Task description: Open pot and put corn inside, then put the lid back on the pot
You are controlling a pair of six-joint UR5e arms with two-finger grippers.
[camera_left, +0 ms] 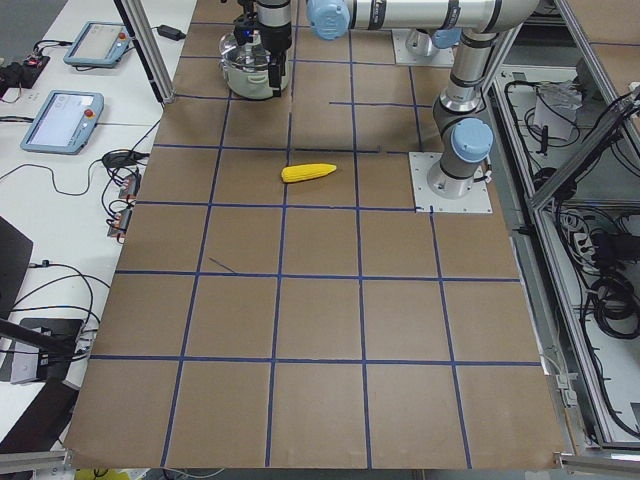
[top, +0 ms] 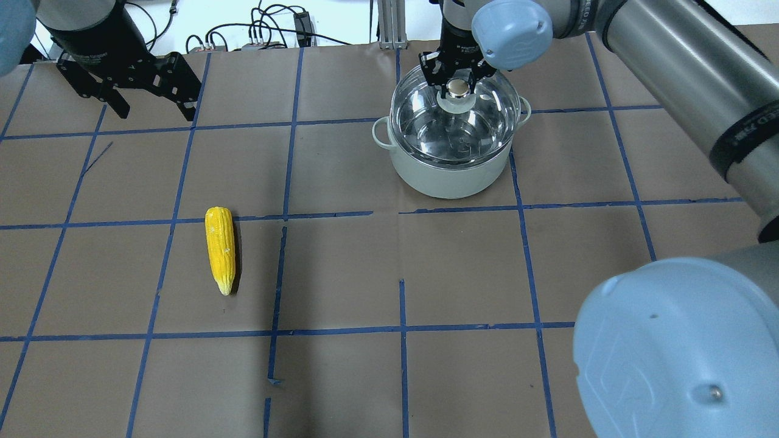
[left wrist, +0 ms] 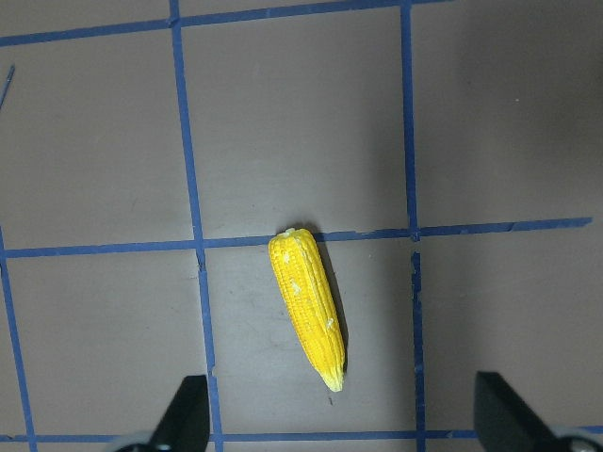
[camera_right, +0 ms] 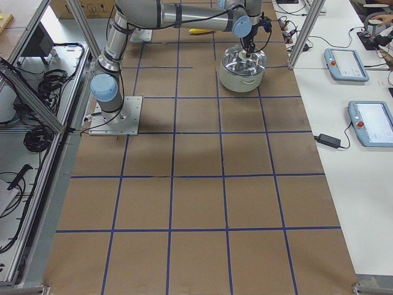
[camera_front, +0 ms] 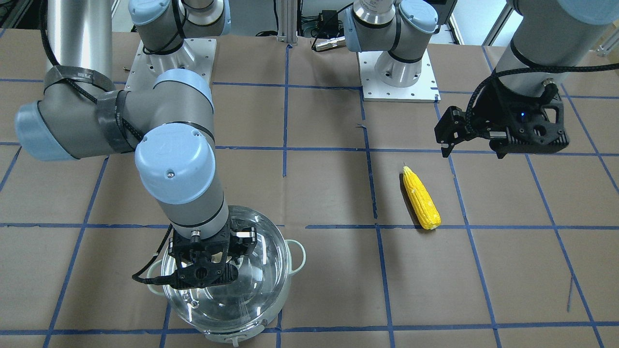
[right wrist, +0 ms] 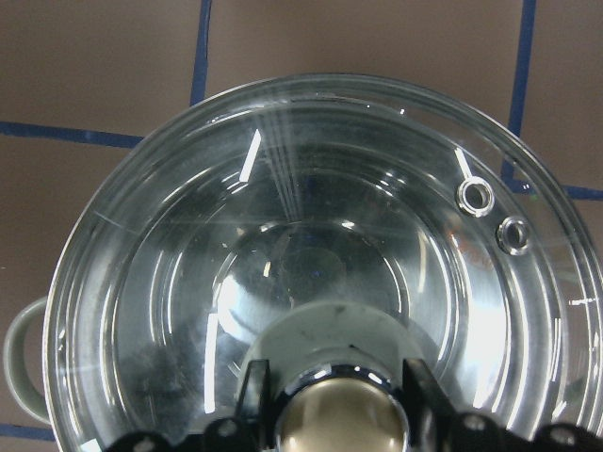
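The mint-white pot [top: 450, 179] stands at the far right of the table. The clear glass lid [top: 426, 125] sits just over it and looks slightly raised off the rim. My right gripper [top: 457, 82] is shut on the lid's shiny knob [right wrist: 339, 419], with a finger [right wrist: 254, 391] on either side. The lid [camera_front: 251, 290] covers most of the pot in the front-facing view. The yellow corn [top: 220, 246] lies flat on the table's left half, pointed end toward the robot. My left gripper [top: 155, 112] hovers open and empty beyond the corn [left wrist: 309, 306].
The table is brown paper with a blue tape grid [top: 401, 331]. The arm base plates [camera_front: 396, 72] sit at the robot's edge. The pot's loop handle [camera_front: 297, 253] sticks out sideways. Operator tablets [camera_left: 65, 115] lie on a side bench.
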